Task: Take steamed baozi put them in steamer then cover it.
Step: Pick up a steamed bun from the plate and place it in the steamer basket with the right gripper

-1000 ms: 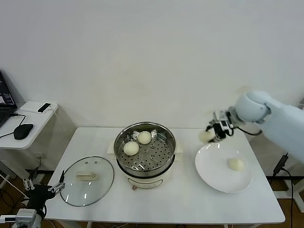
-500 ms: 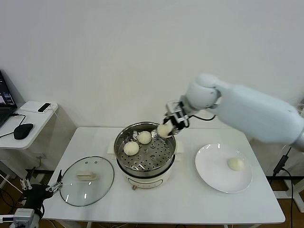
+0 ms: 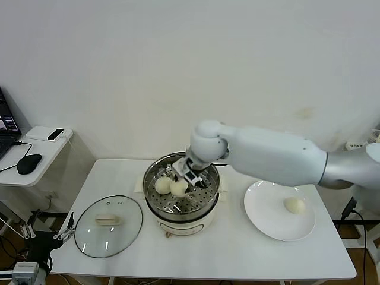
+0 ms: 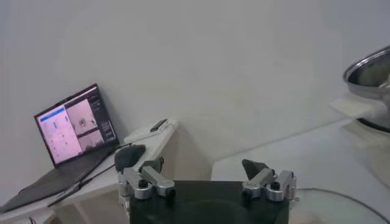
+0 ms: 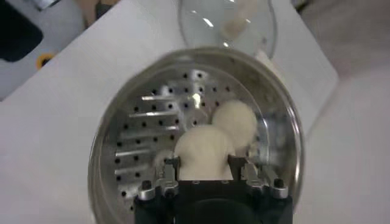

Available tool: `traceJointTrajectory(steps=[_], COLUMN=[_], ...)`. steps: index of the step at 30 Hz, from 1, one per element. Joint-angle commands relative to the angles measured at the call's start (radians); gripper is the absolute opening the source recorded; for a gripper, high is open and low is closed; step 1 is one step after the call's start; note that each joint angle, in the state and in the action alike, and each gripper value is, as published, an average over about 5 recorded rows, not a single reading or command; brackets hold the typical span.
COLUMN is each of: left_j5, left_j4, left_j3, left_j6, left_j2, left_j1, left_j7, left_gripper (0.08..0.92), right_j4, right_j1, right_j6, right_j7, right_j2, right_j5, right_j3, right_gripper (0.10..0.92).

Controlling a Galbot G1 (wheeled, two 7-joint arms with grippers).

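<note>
My right gripper [image 3: 184,179] reaches down into the steamer [image 3: 178,212] and is shut on a cream-white baozi [image 3: 180,188]. In the right wrist view its fingers clasp that baozi [image 5: 204,151] just above the perforated floor [image 5: 140,140]. A second baozi [image 3: 162,184] [image 5: 235,122] lies beside it, touching or nearly so. One more baozi [image 3: 294,205] rests on the white plate [image 3: 267,221]. The glass cover [image 3: 123,230] [image 5: 225,18] lies flat on the table left of the steamer. My left gripper [image 3: 46,234] [image 4: 201,165] hangs open and empty off the table's front left corner.
A low side table [image 3: 44,145] at the far left carries a laptop [image 4: 70,131], a mouse [image 3: 28,162] and a small device. The white wall stands close behind the table. My right arm [image 3: 267,157] spans the space above the table between steamer and plate.
My right arm has swung left from above the plate, carrying the baozi over the steamer rim and down into the basket. The left arm has barely shifted.
</note>
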Motion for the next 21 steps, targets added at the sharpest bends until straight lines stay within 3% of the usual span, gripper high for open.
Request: traceJointTrajectory(steps=[1, 11, 21], left_j5=[0.0, 0.0, -0.001], left_j4=[-0.002, 0.0, -0.002], left_j3=[-0.004, -0.003, -0.001], left_j6=[-0.001, -0.001, 0.001], left_j2=[-0.004, -0.002, 0.005], left_j1=[0.001, -0.005, -0.013], left_j7=[0.0, 0.0, 0.0], left_gripper=[0.823, 0.823, 0.823], right_j4=[0.003, 0.025, 0.052], right_j1=[-0.018, -0.005, 0.052], right_j6=[0.089, 0.13, 0.101], right_j7=[0.01, -0.013, -0.076], right_j2=[0.047, 0.017, -0.08], right_j5=[-0.086, -0.057, 0.003], right_j3=[-0.051, -0.044, 0.041], right_gripper=[0.526, 0.538, 0.784])
